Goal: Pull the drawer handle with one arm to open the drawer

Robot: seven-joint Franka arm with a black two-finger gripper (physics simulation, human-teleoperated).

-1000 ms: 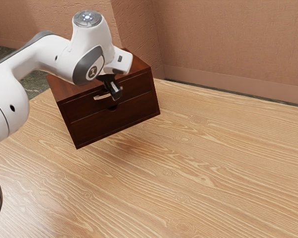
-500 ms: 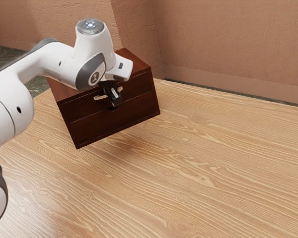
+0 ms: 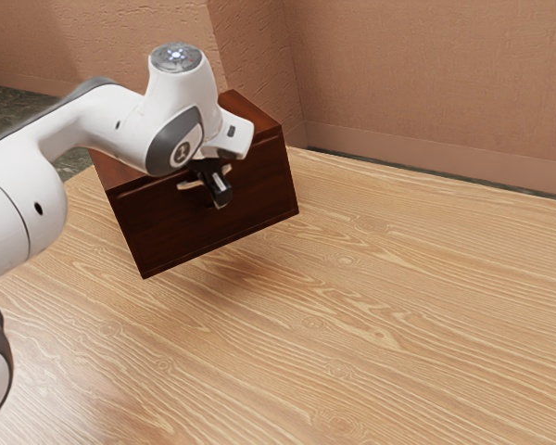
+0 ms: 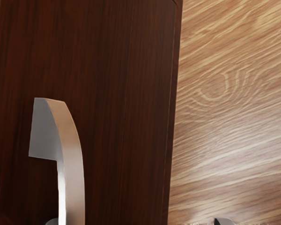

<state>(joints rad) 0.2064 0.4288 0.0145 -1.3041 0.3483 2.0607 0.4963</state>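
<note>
A dark brown wooden drawer cabinet [image 3: 224,218] stands on the wooden table at the exterior view's upper left. Its pale curved handle [image 3: 187,184] sits high on the front face. My black gripper [image 3: 216,189] is at the handle's right end, close against the cabinet front, and its fingers stand open. In the wrist view the silver handle [image 4: 68,159] arcs across the dark cabinet front [image 4: 122,93] right under my hand. The front face reads as one smooth plane, so I cannot tell whether the drawer has come out.
The light wooden table [image 3: 371,306] stretches wide to the exterior view's right and front. A pink wall with a corner pillar [image 3: 250,46] rises just behind the cabinet. My white arm [image 3: 83,130] covers the cabinet's upper left part.
My hand has moved a little down and in toward the cabinet front, closing on the handle. The seam lines between the drawers seen earlier no longer show.
</note>
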